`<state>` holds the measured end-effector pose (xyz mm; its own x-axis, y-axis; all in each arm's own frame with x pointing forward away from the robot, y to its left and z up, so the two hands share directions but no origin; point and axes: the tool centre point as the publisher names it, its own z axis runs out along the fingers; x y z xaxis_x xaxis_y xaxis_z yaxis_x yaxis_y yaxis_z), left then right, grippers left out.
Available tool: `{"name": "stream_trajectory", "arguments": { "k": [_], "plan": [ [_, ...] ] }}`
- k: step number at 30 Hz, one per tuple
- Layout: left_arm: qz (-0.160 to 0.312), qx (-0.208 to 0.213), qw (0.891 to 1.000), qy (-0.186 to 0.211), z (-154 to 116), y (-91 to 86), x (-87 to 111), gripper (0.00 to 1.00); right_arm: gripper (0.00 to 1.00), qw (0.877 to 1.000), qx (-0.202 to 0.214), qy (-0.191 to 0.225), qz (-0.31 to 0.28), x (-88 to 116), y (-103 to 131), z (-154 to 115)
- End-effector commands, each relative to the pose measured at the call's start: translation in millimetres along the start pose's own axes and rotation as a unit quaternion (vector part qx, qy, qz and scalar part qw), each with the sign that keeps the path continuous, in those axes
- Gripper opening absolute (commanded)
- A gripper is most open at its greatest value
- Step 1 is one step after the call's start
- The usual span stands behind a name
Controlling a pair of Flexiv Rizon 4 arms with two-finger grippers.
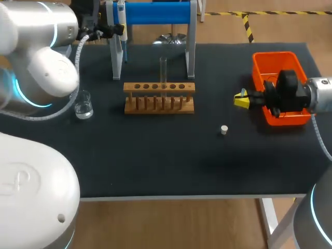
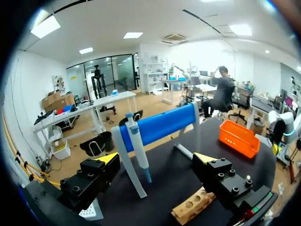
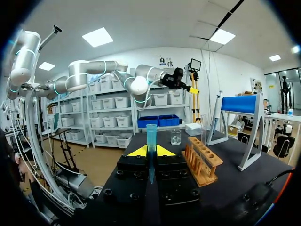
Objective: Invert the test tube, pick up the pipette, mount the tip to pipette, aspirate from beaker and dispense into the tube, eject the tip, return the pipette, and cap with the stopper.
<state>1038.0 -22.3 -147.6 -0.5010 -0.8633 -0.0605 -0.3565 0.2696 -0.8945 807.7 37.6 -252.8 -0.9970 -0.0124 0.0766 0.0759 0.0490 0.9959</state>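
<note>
the step in hand, as i judge it, is picking up the pipette (image 2: 137, 147). it hangs on the blue stand (image 2: 160, 125) just ahead of the left gripper (image 2: 155, 160), whose fingers stand wide apart and touch nothing. the pipette's long axis runs near upright, plunger end up and nozzle down toward the table. to do this well, centre the fingers on the pale body, close squarely across it, then lift straight up so it leaves the stand without tilting. the right gripper (image 3: 151, 151) is clamped on a blue pipette tip (image 3: 151, 134), wide mouth up.
</note>
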Motion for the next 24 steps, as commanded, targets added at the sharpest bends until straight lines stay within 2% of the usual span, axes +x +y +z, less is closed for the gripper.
{"name": "stream_trajectory", "arguments": {
  "k": [1, 10, 15, 24],
  "plan": [
    [-0.007, 0.010, 0.997, -0.076, 21, 1.8, 2.1, 1.00, 0.00, 1.000, 0.000, -0.001, 0.000, 1, 0, 0],
    [-0.030, 0.029, 0.995, -0.095, 48, 2.9, -5.8, 1.00, 0.00, 1.000, 0.000, -0.001, 0.000, 1, 0, 0],
    [-0.047, 0.054, 0.992, -0.103, 61, -0.8, -14.6, 1.00, 0.00, 1.000, 0.000, -0.001, 0.000, 1, 0, 0],
    [-0.071, 0.087, 0.987, -0.115, 76, -1.2, -22.3, 1.00, 0.00, 1.000, 0.000, -0.001, 0.000, 1, 0, 0]
  ]
}}
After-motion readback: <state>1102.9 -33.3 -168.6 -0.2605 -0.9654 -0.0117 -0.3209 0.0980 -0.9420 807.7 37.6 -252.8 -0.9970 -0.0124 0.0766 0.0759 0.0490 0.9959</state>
